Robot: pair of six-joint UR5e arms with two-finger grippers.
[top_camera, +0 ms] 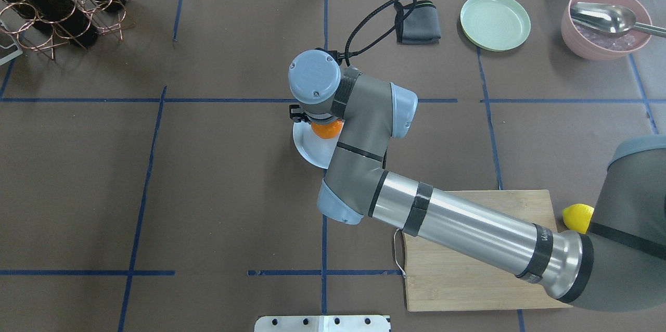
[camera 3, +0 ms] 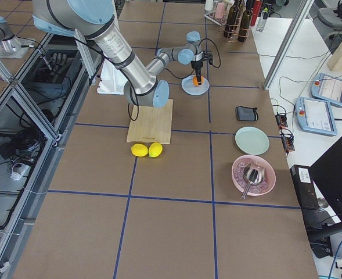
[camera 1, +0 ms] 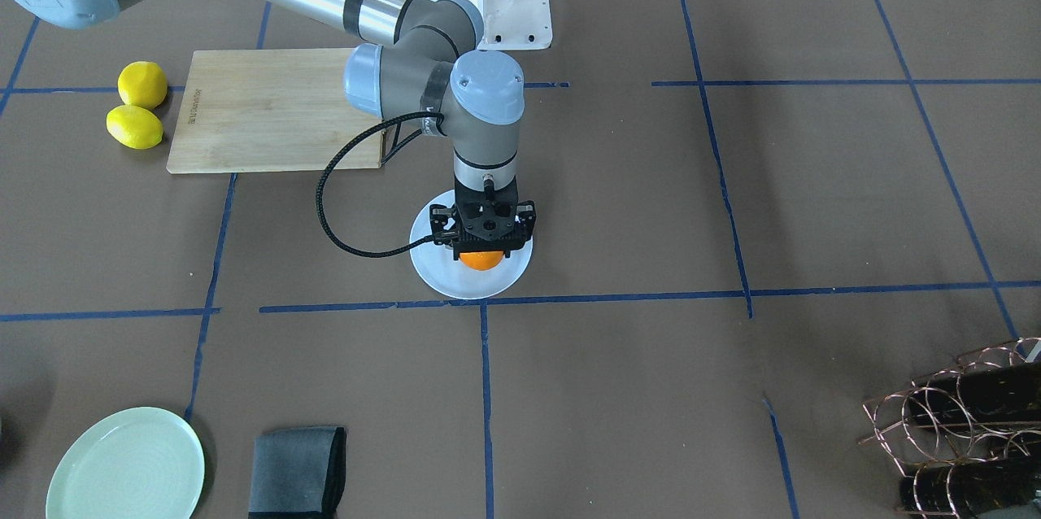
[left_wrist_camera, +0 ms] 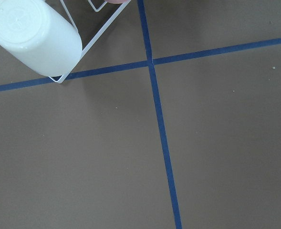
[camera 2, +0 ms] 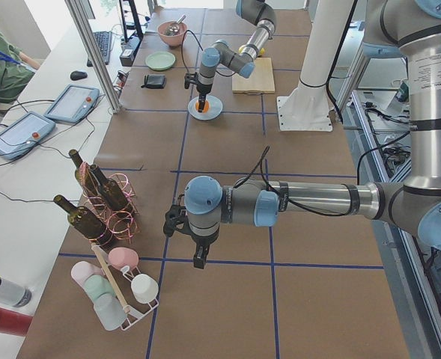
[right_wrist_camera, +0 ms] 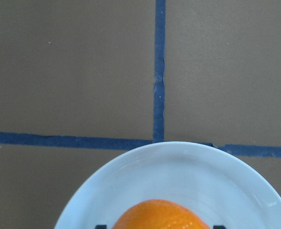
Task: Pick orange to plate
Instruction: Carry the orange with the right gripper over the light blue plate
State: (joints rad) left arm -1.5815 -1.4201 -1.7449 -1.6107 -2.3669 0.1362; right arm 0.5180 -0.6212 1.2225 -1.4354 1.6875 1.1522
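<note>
The orange (camera 1: 481, 260) sits in the middle of the small pale bluish-white plate (camera 1: 472, 283), near the table's centre. My right gripper (camera 1: 483, 252) stands straight down over it, fingers on either side of the fruit, shut on it. In the right wrist view the orange (right_wrist_camera: 161, 214) fills the bottom edge with the plate's rim (right_wrist_camera: 178, 162) curving around it. From above, the wrist covers most of the orange (top_camera: 327, 130) and the plate (top_camera: 307, 147). My left gripper (camera 2: 198, 260) hangs over bare table far from the plate; I cannot tell if it is open.
Two lemons (camera 1: 142, 84) lie beside a wooden cutting board (camera 1: 276, 108). A pale green plate (camera 1: 126, 466), a grey folded cloth (camera 1: 297, 470) and a copper bottle rack (camera 1: 960, 421) line the far side. A pink bowl with a spoon (top_camera: 606, 22) stands in a corner.
</note>
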